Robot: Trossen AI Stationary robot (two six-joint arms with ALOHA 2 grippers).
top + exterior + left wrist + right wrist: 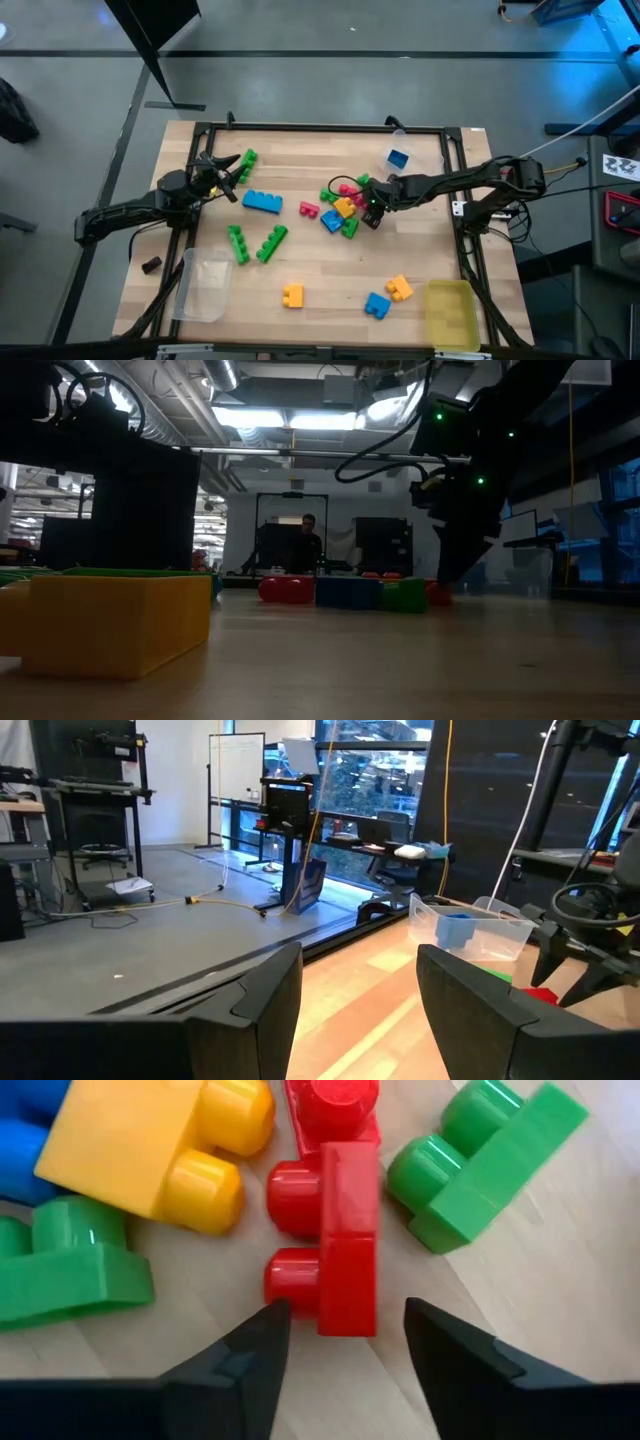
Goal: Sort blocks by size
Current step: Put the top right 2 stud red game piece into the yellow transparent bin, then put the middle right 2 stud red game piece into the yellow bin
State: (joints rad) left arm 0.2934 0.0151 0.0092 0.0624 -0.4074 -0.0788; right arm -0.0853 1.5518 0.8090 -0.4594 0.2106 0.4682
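Blocks [345, 210] lie mostly in a jumbled cluster at the middle of the table [320, 270], and that cluster is the landmark for everything else. In it a small red block [335, 1245] sits directly ahead of the right hand [345, 1345], with a yellow-orange block [150, 1150] and a green block [485, 1150] on either side of it, both close by. The right hand [373, 215] is down at the cluster's right edge, its fingers parted a little wider than the red block and set just short of it, not holding anything.

Left of the cluster lie a long blue block [262, 202] and two long green blocks [255, 243], loose on the wood. Further left, the left hand [215, 178] hangs above the table with its fingers [270, 995] apart and nothing between them; another green block [246, 160] lies just beside it. On the near side of the cluster a few yellow-orange and blue blocks are scattered apart.

Beyond the cluster, toward the far right corner, a clear tray [402, 150] holds one blue block [398, 158]. A second clear tray [205, 285] at the near left and a yellow tray [450, 312] at the near right look empty. By my reckoning the sorting is barely begun: one block placed, nearly all the rest to go.
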